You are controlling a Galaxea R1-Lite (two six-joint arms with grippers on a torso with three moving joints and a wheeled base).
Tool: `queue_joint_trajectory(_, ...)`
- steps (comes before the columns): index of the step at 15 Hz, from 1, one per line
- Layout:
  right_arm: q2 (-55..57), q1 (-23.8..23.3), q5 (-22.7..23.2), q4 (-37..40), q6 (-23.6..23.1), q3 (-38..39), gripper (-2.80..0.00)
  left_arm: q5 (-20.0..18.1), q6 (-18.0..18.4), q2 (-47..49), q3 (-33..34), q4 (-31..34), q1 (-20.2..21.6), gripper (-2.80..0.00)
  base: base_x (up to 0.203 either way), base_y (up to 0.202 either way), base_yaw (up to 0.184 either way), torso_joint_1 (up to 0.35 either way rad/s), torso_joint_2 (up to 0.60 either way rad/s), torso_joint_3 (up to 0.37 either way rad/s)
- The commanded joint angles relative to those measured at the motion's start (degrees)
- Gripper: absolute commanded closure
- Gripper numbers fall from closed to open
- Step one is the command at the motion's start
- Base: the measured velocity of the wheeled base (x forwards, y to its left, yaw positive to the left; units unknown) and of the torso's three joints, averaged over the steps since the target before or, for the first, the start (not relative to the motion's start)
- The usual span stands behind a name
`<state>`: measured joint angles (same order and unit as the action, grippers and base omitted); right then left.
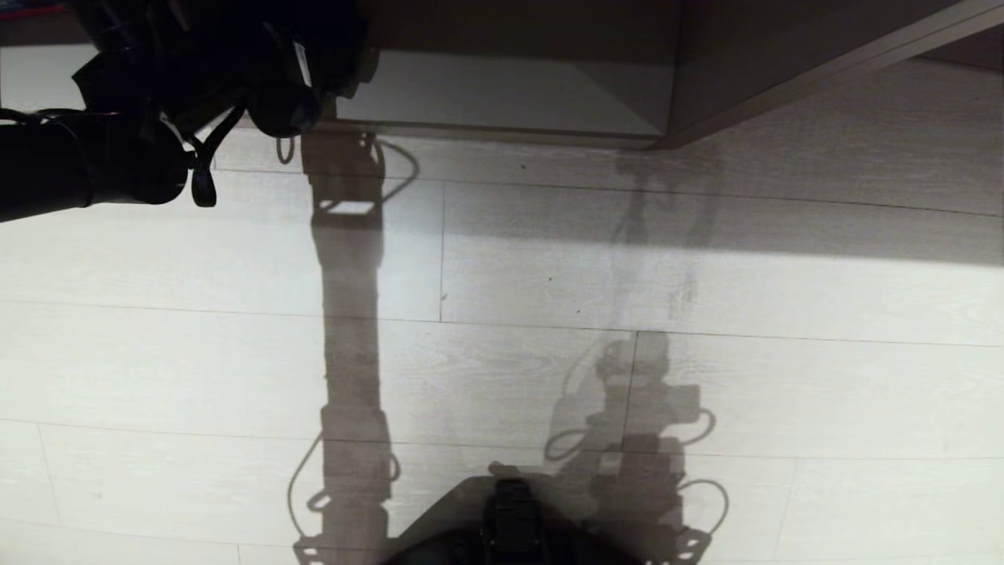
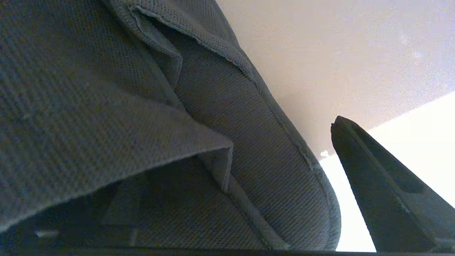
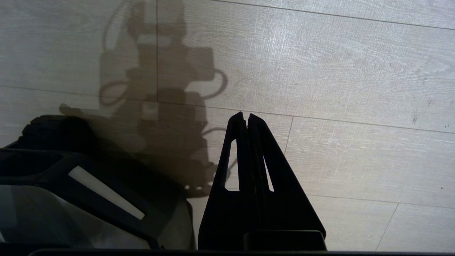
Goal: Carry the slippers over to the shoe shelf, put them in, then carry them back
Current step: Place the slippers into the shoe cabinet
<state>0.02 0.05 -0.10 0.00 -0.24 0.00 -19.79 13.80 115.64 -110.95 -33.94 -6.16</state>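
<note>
The grey-blue fabric slippers (image 2: 106, 117) fill most of the left wrist view, very close to the camera, an upper's folded edge lying over a ribbed insole (image 2: 270, 170). My left gripper (image 2: 227, 142) is open around them. One dark finger (image 2: 380, 188) stands clear of the slipper's rounded edge with bright floor showing in the gap; the other finger is hidden behind the fabric. In the head view the left arm (image 1: 102, 165) reaches to the mouth of the shoe shelf (image 1: 510, 129), and the slippers are hidden there. My right gripper (image 3: 245, 119) hangs shut and empty over the floor.
Pale wood-look floor planks (image 1: 706, 377) stretch in front of the shelf, crossed by the robot's shadows. A taupe upright panel (image 1: 706, 78) closes the cubby on the right. The robot's dark base (image 1: 510, 526) shows at the near edge.
</note>
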Motion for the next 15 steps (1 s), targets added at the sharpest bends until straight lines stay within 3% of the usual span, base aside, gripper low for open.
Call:
queue_joint_trajectory(1, 0.06, 0.04, 0.01, 0.0, -0.02, 0.0, 0.0, -0.34, 0.06, -1.76, 0.03, 0.64, 0.26, -2.8, 0.0, 0.0, 0.0, 0.0, 0.0, 0.0)
queue_joint_trajectory(7, -0.02, 0.04, 0.01, 0.0, -0.02, 0.0, 0.0, 0.2, -2.59, -3.68, -0.41, 10.86, 0.36, -2.8, 0.0, 0.0, 0.0, 0.0, 0.0, 0.0)
queue_joint_trajectory(11, -0.01, 0.03, 0.01, 0.0, -0.02, 0.0, 0.0, 1.48, -4.57, -6.33, -0.88, 24.81, 0.53, -2.8, 0.0, 0.0, 0.0, 0.0, 0.0, 0.0)
queue_joint_trajectory(13, 0.0, 0.04, 0.01, 0.0, -0.02, 0.0, 0.0, 1.42, -7.84, -6.03, -0.94, 26.53, 0.54, -2.8, 0.0, 0.0, 0.0, 0.0, 0.0, 0.0)
queue_joint_trajectory(15, 0.05, 0.04, 0.01, 0.0, -0.02, 0.0, 0.0, 1.36, -8.23, -5.69, -1.03, 26.65, 0.45, -2.8, 0.0, 0.0, 0.0, 0.0, 0.0, 0.0)
